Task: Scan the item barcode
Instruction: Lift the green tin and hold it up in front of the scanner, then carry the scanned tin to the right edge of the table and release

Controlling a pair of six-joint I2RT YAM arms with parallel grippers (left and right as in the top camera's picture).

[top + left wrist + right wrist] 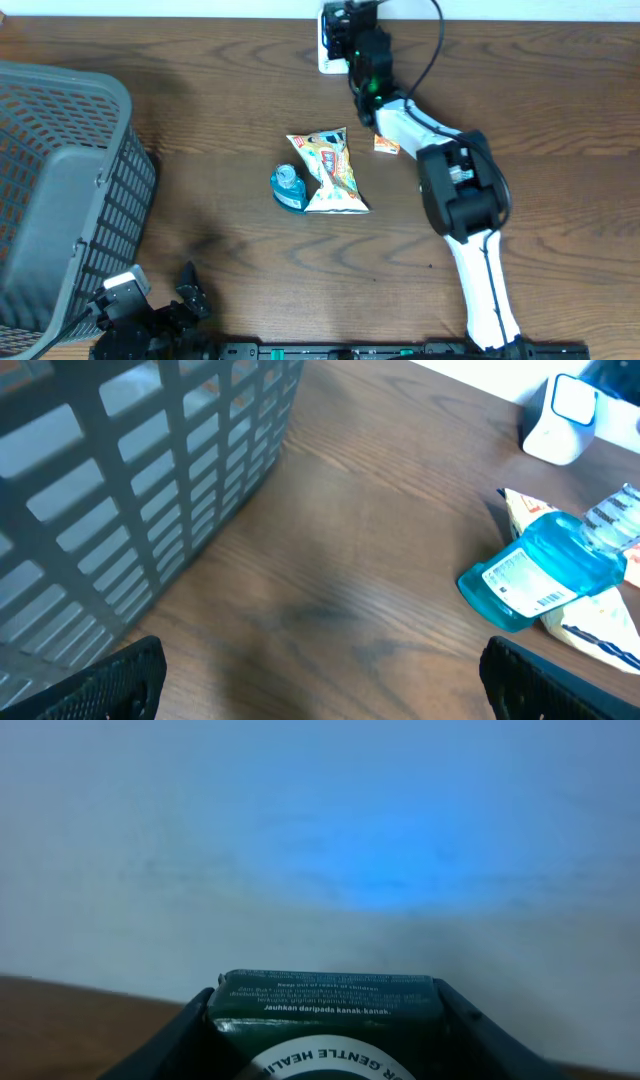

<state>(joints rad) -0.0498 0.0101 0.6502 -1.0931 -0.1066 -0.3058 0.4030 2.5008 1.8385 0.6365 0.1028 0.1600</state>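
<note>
Your right end effector [328, 1022] clamps a dark green pack [325, 993] by the scanner [327, 57]; your left end effector [322, 682] stands apart.

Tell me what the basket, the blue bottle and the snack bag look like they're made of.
Basket: grey moulded plastic with a matte finish, judging by its rigid lattice walls.
Blue bottle: clear blue-tinted plastic, glossy, with what looks like a white paper barcode label.
Snack bag: thin printed film, probably plastic, going by its shiny, crinkled surface.
</note>
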